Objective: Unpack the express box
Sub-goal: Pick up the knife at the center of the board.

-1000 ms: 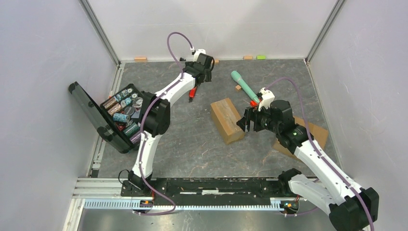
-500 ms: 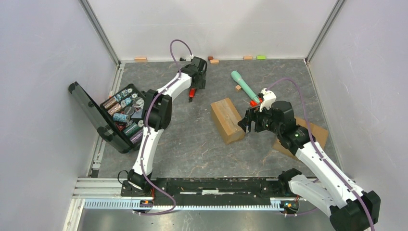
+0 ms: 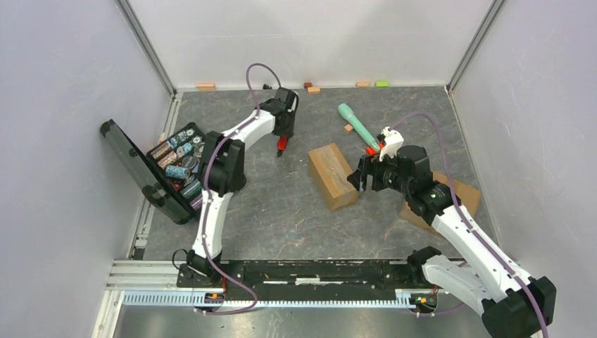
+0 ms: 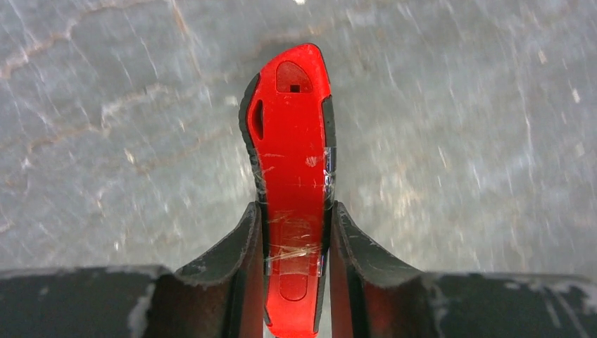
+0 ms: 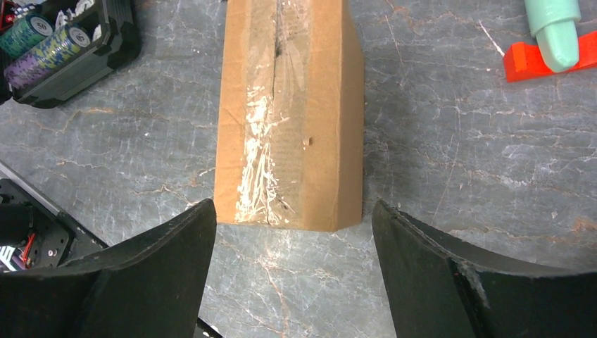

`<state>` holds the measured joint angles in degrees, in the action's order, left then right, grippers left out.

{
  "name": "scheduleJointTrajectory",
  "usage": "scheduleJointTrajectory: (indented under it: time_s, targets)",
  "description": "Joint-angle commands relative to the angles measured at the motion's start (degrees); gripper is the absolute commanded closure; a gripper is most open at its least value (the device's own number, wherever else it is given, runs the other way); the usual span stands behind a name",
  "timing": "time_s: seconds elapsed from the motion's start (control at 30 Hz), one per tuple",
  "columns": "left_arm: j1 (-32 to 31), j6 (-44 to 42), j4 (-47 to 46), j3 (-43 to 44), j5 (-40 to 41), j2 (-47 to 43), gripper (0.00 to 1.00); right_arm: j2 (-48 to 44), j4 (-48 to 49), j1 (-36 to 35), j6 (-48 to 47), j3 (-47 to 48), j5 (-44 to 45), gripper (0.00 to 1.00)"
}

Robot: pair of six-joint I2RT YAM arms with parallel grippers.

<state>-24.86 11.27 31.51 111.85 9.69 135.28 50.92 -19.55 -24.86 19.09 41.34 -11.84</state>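
Note:
The express box (image 3: 331,176) is a brown cardboard carton, taped along its top seam (image 5: 288,113), lying closed mid-table. A red box cutter (image 3: 281,144) lies on the grey table left of and beyond the box. My left gripper (image 3: 284,134) is shut on it: in the left wrist view both fingers press the sides of the red cutter (image 4: 294,162), near its rear end. My right gripper (image 3: 360,182) hovers at the box's near right end, open, fingers (image 5: 176,246) straddling wider than the box and apart from it.
An open black case (image 3: 179,165) of poker chips stands at the left, lid (image 3: 130,169) raised. A mint green tube (image 3: 357,127) lies behind the box on a red piece (image 5: 538,60). A cardboard sheet (image 3: 457,193) lies under the right arm. Small blocks (image 3: 313,89) line the back wall.
My left gripper came down from near the back wall onto the red cutter and closed on it. The right arm barely moved.

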Motion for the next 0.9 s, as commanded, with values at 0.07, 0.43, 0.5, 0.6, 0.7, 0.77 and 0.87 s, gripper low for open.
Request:
scheduleJointTrajectory:
  time_s: [0.07,0.43,0.5,0.6,0.7,0.77,0.87]
  targets:
    - [0.0,-9.3,-6.9,-12.8,-18.3,-23.7,0.98,1.9,4.5,-0.2,-2.7,7.2,-2.1,0.15]
    - [-0.3,-3.8,-7.4,-23.8,-61.2,-43.7,0.97,3.8,17.9,-0.2,-2.0,13.3,-14.6,0.11]
    - [-0.4,1.1,-13.7,-27.4,-65.8,-47.0,0.98,3.6,22.9,-0.1,0.2,13.3,-17.8,0.1]
    - [-0.9,8.3,-22.7,-31.7,-71.4,-50.7,0.98,3.7,28.7,0.0,2.8,13.3,-22.2,0.08]
    - [-1.6,14.2,-28.7,-34.6,-75.4,-53.4,0.98,3.6,32.2,0.2,3.0,13.9,-25.3,0.06]
    - [-2.1,18.3,-33.6,-36.5,-77.1,-55.3,0.98,3.3,32.6,0.5,1.3,15.1,-27.4,0.05]
    - [-2.4,26.4,-42.5,-39.1,-79.8,-57.3,0.98,1.9,32.7,0.9,-2.4,16.3,-30.7,0.03]
